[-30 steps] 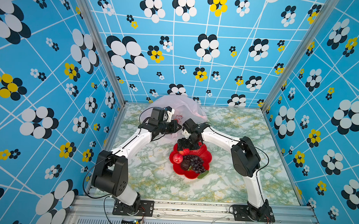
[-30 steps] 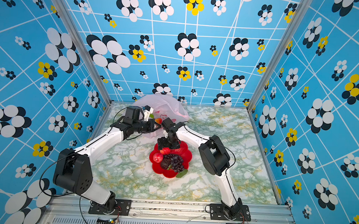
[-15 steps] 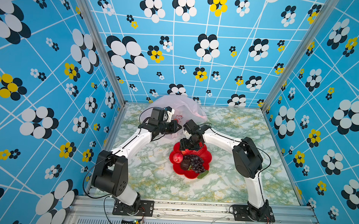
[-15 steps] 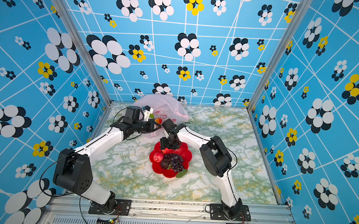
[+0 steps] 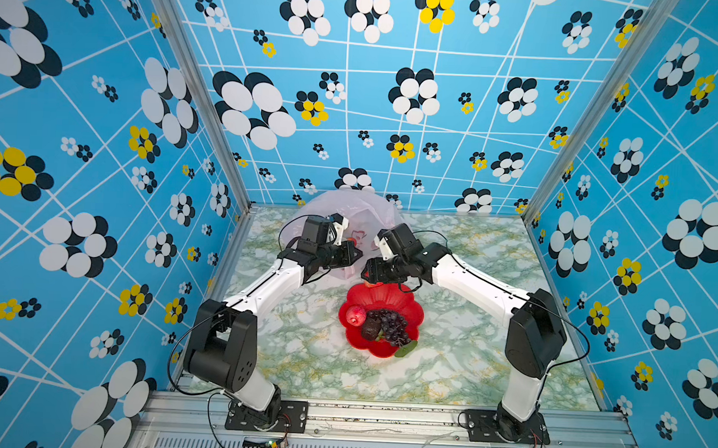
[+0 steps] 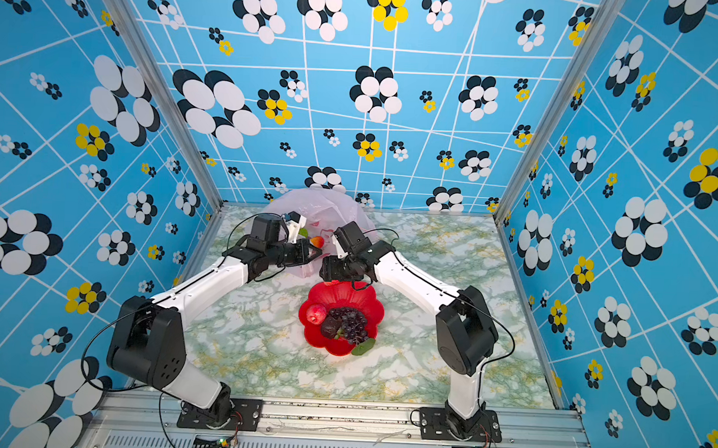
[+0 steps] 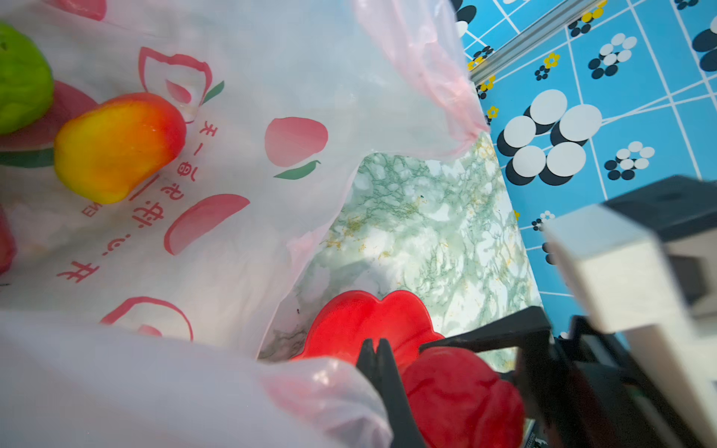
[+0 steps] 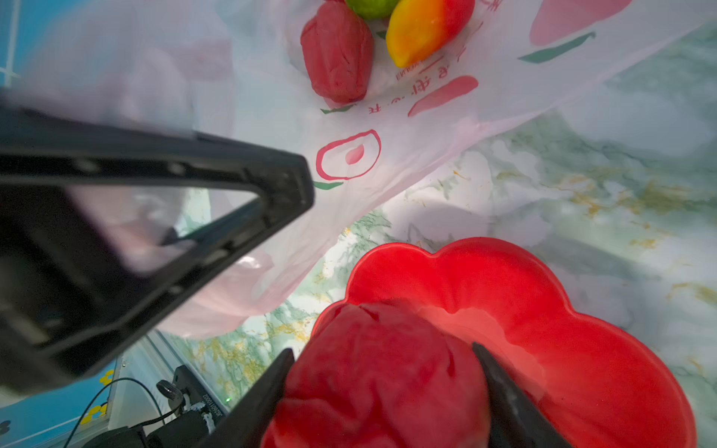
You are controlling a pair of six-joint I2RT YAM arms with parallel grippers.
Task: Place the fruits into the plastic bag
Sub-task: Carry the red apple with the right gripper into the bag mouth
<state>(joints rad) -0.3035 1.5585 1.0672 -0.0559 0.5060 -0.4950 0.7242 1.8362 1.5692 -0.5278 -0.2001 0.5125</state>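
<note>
The plastic bag (image 5: 349, 208) lies at the back of the table, its mouth held up by my left gripper (image 7: 374, 347), shut on the film edge. Inside it rest a mango (image 7: 116, 143), a bumpy green fruit (image 7: 21, 77) and a wrinkled red fruit (image 8: 337, 50). My right gripper (image 8: 382, 357) is shut on another wrinkled red fruit (image 8: 380, 380), just above the far rim of the red plate (image 8: 543, 302) and close to the bag's mouth. In both top views a red apple (image 5: 356, 315), a grape bunch (image 5: 390, 324) and a dark brown fruit (image 5: 371, 330) remain on the plate (image 6: 370, 300).
The two grippers (image 5: 354, 254) (image 5: 369, 277) are close together at the bag's mouth. The marble-patterned table (image 5: 468, 363) is enclosed by blue flowered walls with metal posts (image 5: 560, 159). Both arm bases sit at the front rail.
The right jaws have narrowed onto a wrinkled red fruit at the plate's far rim, and the right elbow has swung outward. The left arm has stayed still, holding the bag.
</note>
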